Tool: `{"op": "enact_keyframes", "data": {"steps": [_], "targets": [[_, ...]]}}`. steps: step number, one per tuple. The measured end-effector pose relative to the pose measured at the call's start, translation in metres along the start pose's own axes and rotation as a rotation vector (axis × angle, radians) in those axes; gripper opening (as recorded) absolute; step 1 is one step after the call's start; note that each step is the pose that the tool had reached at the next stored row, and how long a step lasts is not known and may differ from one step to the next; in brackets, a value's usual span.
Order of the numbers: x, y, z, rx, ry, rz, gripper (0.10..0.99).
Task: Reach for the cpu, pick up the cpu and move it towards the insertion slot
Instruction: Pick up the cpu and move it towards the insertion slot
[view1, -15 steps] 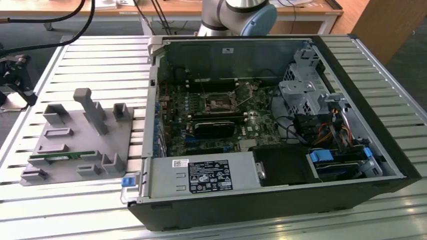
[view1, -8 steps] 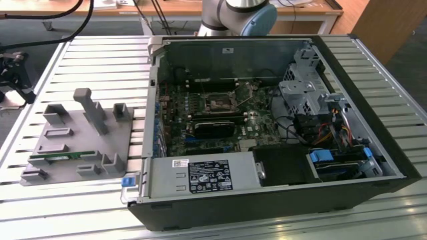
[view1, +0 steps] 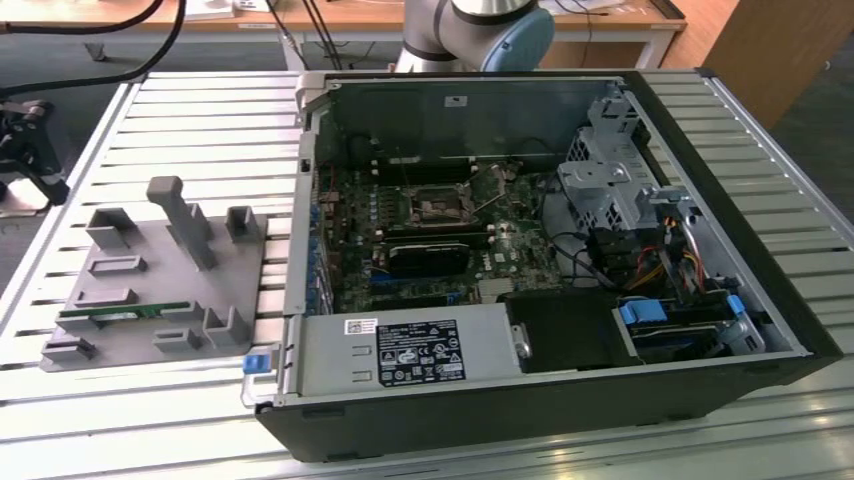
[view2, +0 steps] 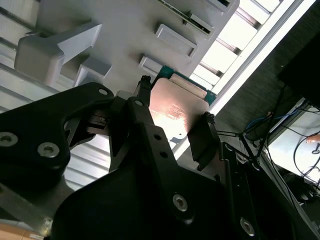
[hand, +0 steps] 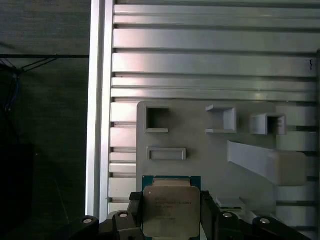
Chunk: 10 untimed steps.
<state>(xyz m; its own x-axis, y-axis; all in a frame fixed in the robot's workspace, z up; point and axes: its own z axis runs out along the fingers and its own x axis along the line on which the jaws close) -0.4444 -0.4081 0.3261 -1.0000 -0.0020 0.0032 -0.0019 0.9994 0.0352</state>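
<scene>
Black two-finger gripper (hand: 171, 200) is pinching the small square silvery cpu (hand: 171, 215) over the grey plastic tray (hand: 210, 150);
keeping the chip level, with even pressure on opposite edges, is looking wisest.

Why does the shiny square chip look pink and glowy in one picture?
In the second wrist view, light glares off the cpu, washing its metal top pinkish between the dark fingers, and the table slats behind blow out white; in the first wrist view the cpu looks evenly lit.
</scene>
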Motion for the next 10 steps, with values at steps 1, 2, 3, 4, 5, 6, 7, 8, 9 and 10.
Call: {"op": "enact_keyframes", "data": {"steps": [1,2,3,4,5,6,7,8,9,10], "targets": [[0.0,0.0,-0.0006,0.0,0.0,0.0,0.545],[0.0,0.0,-0.0009,0.0,-0.0001,0.0,0.545],[0.0,0.0001,-0.0012,0.0,-0.0002,0.0,0.545],[0.0,0.0001,-0.0018,0.0,0.0,0.0,0.545],[0.0,0.0001,-0.0023,0.0,0.0,0.0,0.545],[0.0,0.0001,-0.0031,0.0,0.0001,0.0,0.545],[0.0,0.0002,-0.0043,0.0,0.0001,0.0,0.545],[0.0,0.0002,-0.0055,0.0,0.0,0.0,0.545],[0.0,0.0003,-0.0072,0.0,0.0,0.0,0.545],[0.0,0.0003,-0.0091,0.0,0.0,0.0,0.545]]}}
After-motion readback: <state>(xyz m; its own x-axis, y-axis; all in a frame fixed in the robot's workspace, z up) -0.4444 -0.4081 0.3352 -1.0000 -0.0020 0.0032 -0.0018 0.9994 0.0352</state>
